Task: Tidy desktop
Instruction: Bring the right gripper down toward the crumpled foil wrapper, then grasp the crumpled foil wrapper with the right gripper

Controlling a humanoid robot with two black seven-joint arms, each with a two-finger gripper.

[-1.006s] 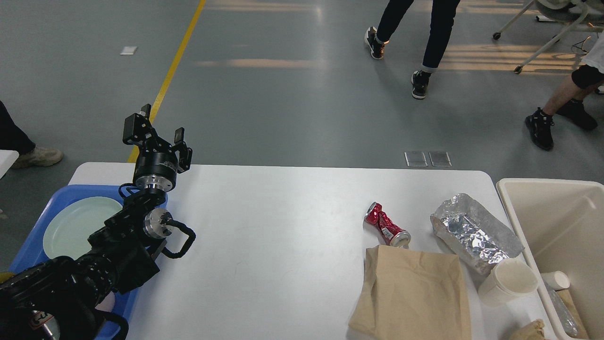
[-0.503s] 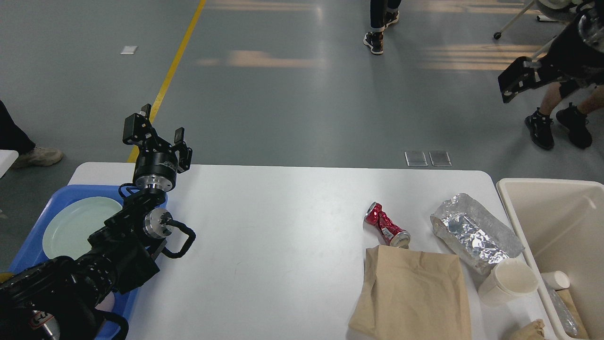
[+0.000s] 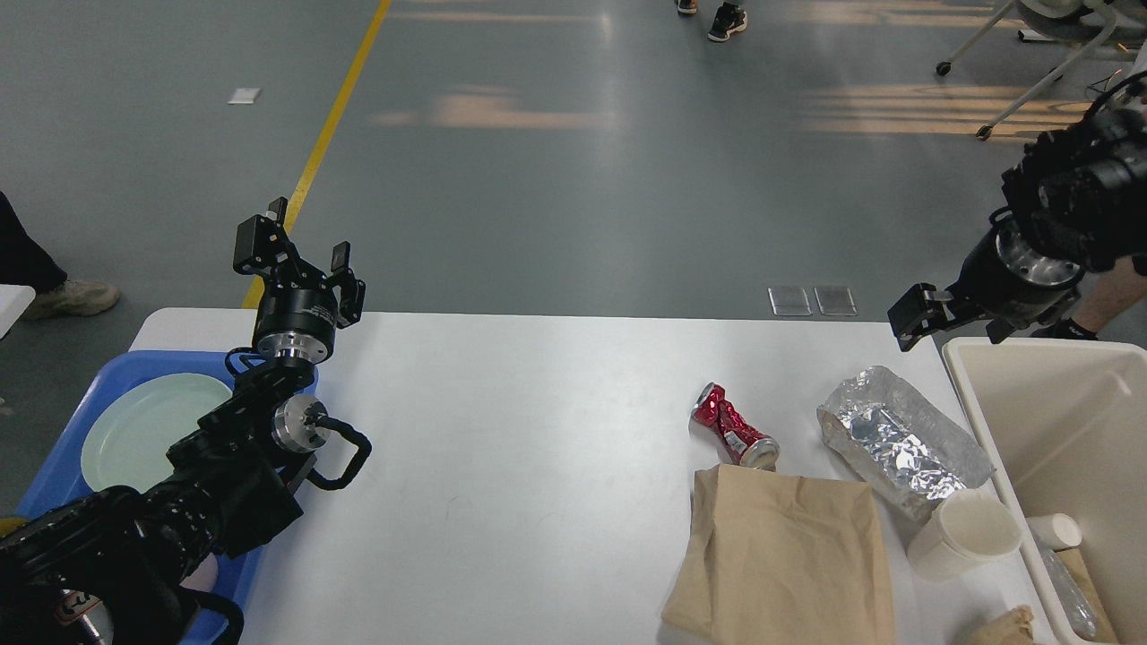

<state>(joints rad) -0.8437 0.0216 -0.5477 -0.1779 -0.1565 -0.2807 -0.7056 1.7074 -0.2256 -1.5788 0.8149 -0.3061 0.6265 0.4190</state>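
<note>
The white desktop [image 3: 538, 430] carries litter on its right half: a crushed red can [image 3: 735, 426], a crumpled foil container [image 3: 901, 439], a flat brown paper bag [image 3: 784, 546] and a white paper cup [image 3: 966, 535] lying against the foil. My left gripper [image 3: 300, 251] is raised over the far left corner, open and empty. My right gripper [image 3: 954, 324] hangs above the far right corner, beside the bin's far rim. Its fingers are spread and hold nothing, and it is a little beyond the foil container.
A beige bin [image 3: 986, 421] stands at the right edge, with a small cup [image 3: 1057, 530] and a clear bottle [image 3: 1068, 593] inside. A blue tray [image 3: 54, 466] holding a pale green plate [image 3: 148, 425] sits at the left under my left arm. People's feet are on the floor beyond.
My right arm has come into view from the upper right and dropped to the table's far right corner. The left arm has not moved. The walking person has moved away.
</note>
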